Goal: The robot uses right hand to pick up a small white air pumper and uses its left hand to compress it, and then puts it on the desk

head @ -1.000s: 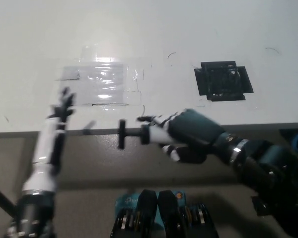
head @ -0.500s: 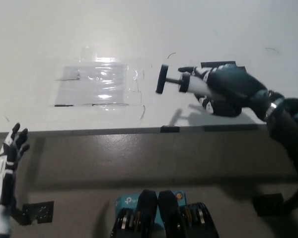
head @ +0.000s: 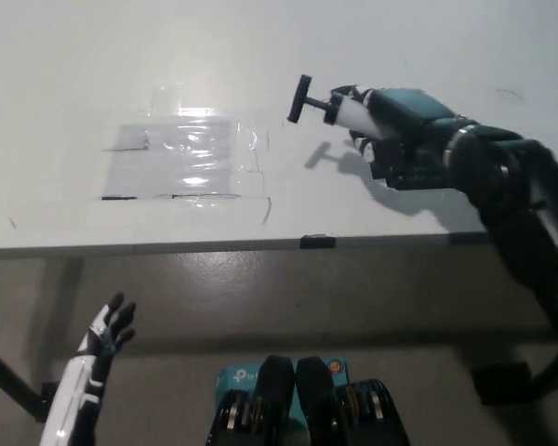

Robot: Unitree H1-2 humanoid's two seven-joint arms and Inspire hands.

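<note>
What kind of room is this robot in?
Probably a lab or workshop. A plain white desk has a taped-down clear sheet, and the right hand holds a small pump to the right of it.

bright overhead light, glare on clear sheet [head: 188,158], soft shadows on desk [head: 93,84], pic slightly blurry.

My right hand [head: 391,139] is black with a dark teal sheen across its back, and its fingers are tipped and lined in white. Behind it my right arm [head: 516,209] is thick, rounded and glossy black, with a pale metallic ring at the wrist. My left hand [head: 110,327] is white with black fingertips and dark seams, on a slim white forearm [head: 70,413].
</note>
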